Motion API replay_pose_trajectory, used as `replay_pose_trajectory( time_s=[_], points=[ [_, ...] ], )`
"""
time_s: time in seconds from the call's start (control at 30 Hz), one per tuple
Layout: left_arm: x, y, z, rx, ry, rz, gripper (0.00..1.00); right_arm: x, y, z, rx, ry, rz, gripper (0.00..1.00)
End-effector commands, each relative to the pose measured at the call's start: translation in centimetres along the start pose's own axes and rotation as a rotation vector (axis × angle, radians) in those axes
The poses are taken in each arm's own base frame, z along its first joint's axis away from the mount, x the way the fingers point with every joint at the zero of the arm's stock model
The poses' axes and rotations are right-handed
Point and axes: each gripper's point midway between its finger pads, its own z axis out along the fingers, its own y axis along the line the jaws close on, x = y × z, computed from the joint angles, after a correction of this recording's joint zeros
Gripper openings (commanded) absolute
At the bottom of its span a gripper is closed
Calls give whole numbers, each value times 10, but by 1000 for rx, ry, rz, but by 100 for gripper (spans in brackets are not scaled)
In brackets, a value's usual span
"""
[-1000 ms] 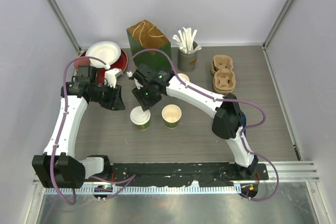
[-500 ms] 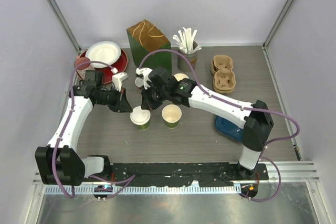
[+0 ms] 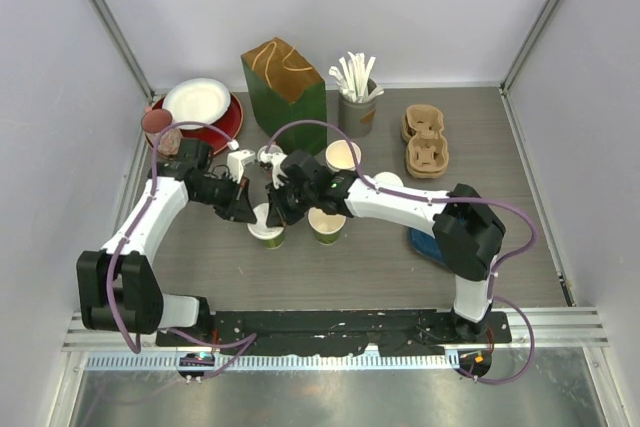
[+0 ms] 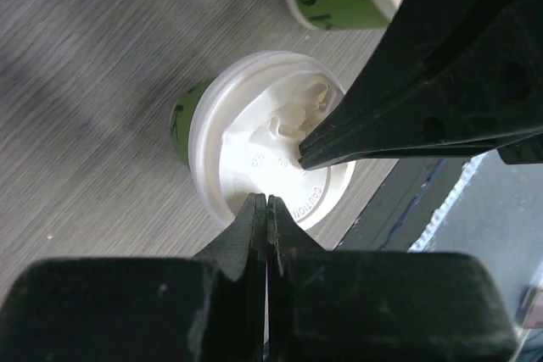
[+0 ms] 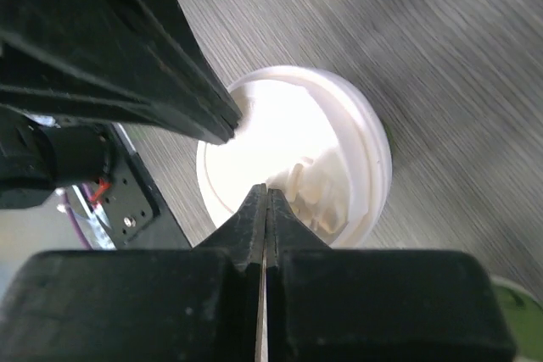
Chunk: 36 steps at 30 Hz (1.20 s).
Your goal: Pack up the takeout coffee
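Standing upright on the table (image 3: pixel 520 217), the lidded green cup (image 3: pixel 267 235) turns its white lid (image 4: pixel 246 154) straight up, directly beneath both sets of fingertips. The left gripper (image 4: pixel 266 203), jaws pressed together and pinching nothing, appears to rest its tip on the lid's rim at the cup's left. The right gripper (image 5: pixel 265 192), likewise closed and empty, meets the lid from the cup's right, near the raised sip flap. Neither arm is clearly nearer. Any push, judged from this, should run straight down the cup's vertical axis, or the cup could tip. Just right of the lidded cup stands an open green cup (image 3: pixel 327 222). The cardboard carriers (image 3: pixel 425 142) lie well apart to its far right, on the right arm's side.
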Motion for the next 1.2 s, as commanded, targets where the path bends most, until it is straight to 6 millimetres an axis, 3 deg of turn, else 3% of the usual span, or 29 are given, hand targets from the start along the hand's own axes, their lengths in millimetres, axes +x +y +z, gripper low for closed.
replay_pose_trajectory(
  time_s=[0.0,0.07,0.17,0.37,0.47,0.57,0.7,0.83,0.93,1.17],
  points=[
    [17,23,6,-72,71,87,0,27,-12,18,10,35,61,1],
    [22,23,9,-64,80,103,0,24,-12,15,16,27,58,1],
    [14,16,5,-47,52,113,0,11,-5,9,9,10,46,1],
    [-22,-34,-28,58,-80,153,0,-24,22,-6,-59,-39,14,1],
    [-26,-38,-34,59,-77,154,0,-46,37,-16,-91,-80,-14,1],
    [-20,-31,-28,37,-60,131,0,-58,43,-23,-96,-108,-29,1],
    [-8,-11,-16,-17,-30,108,0,-42,35,-13,-88,-72,-10,1],
    [10,8,1,-84,29,123,0,9,5,19,-50,21,51,1],
    [11,9,4,-87,44,139,0,24,-5,26,-26,56,75,1],
    [-9,-14,-12,-41,-22,171,0,-10,10,2,-35,-12,37,1]
  ],
)
